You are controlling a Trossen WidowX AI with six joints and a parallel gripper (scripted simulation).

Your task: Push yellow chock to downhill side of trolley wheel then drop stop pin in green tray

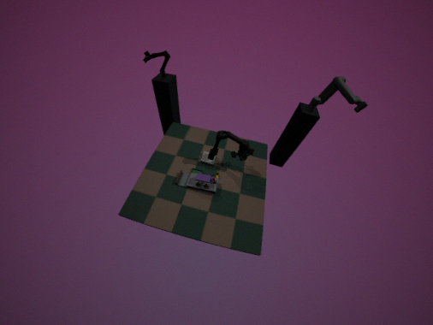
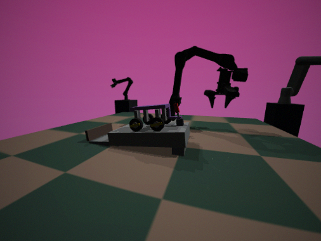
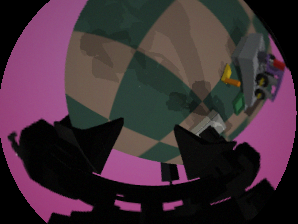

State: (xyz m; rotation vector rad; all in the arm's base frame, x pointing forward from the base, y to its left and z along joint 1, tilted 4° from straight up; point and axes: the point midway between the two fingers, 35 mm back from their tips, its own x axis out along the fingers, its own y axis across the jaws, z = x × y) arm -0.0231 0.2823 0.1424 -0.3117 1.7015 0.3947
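- Purple on top, the trolley stands on the grey ramp, with its dark wheels down on the slope.
- The stop pin shows its red head at the trolley's high end. It stands up there, out of the tray.
- The yellow chock sits on the bench, beside the ramp and away from the wheels. Its orange handle sticks out.
- A little green tray is on the bench too, on the same side of the ramp as the chock.
- The end effector hangs in the air, well apart from the trolley. Its two black fingers are wide apart and point down, with nothing between them.
- A brown board stands across the ramp's low end.
- The bench has big green and tan squares.
- Two more arms stand on tall dark posts, one on each side behind the bench.
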